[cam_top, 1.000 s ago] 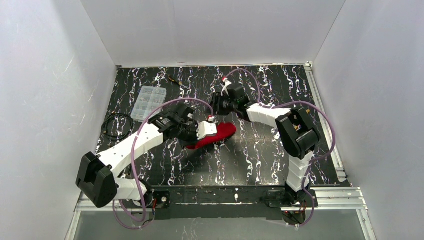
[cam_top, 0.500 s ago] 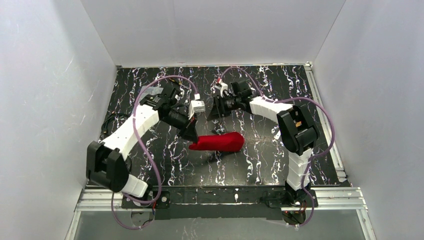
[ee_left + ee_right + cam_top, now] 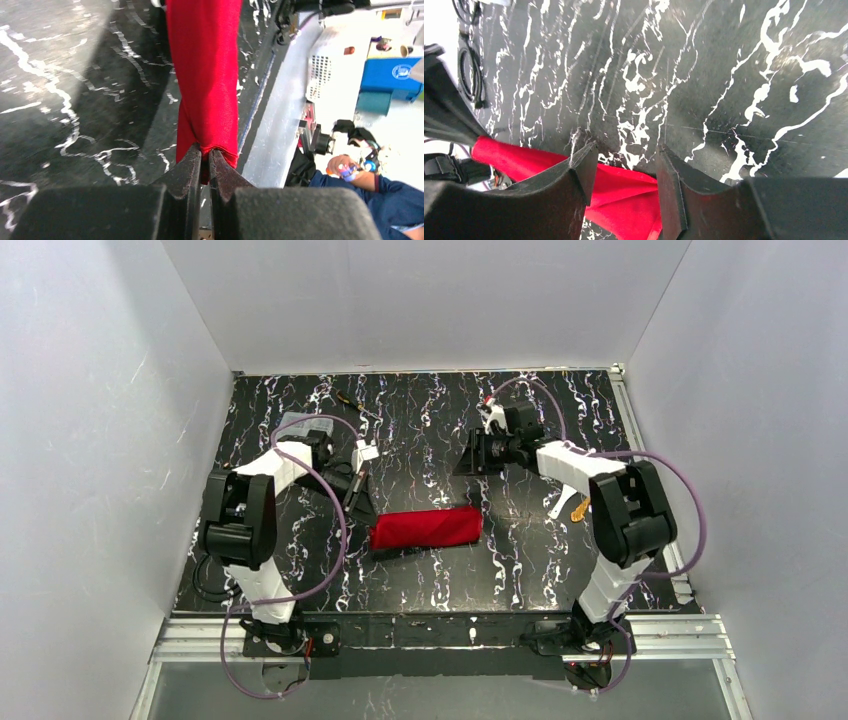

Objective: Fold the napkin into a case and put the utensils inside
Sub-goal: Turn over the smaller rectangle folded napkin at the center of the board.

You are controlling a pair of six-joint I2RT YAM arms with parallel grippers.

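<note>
The red napkin (image 3: 425,529) is a narrow folded strip lying crosswise in the middle of the table. My left gripper (image 3: 367,516) is at its left end, and in the left wrist view the jaws (image 3: 205,150) are shut on that end of the napkin (image 3: 205,75), which stretches away from them. My right gripper (image 3: 468,467) hovers open just behind the strip's right end. Between its fingers (image 3: 624,155) only the red cloth (image 3: 624,197) below and the table show. Both utensils, a white spoon (image 3: 556,505) and a yellow-gold piece (image 3: 579,508), lie to the right of the napkin beside the right arm.
A clear compartment box (image 3: 293,422) sits at the back left, partly behind the left arm. A thin black-and-yellow tool (image 3: 350,400) lies near the back edge. A black cable coil (image 3: 469,75) lies at the table's left side. White walls enclose the table.
My left arm has drawn back to the left, still holding the cloth's end, and the napkin now lies straighter and level. My right gripper has shifted right.
</note>
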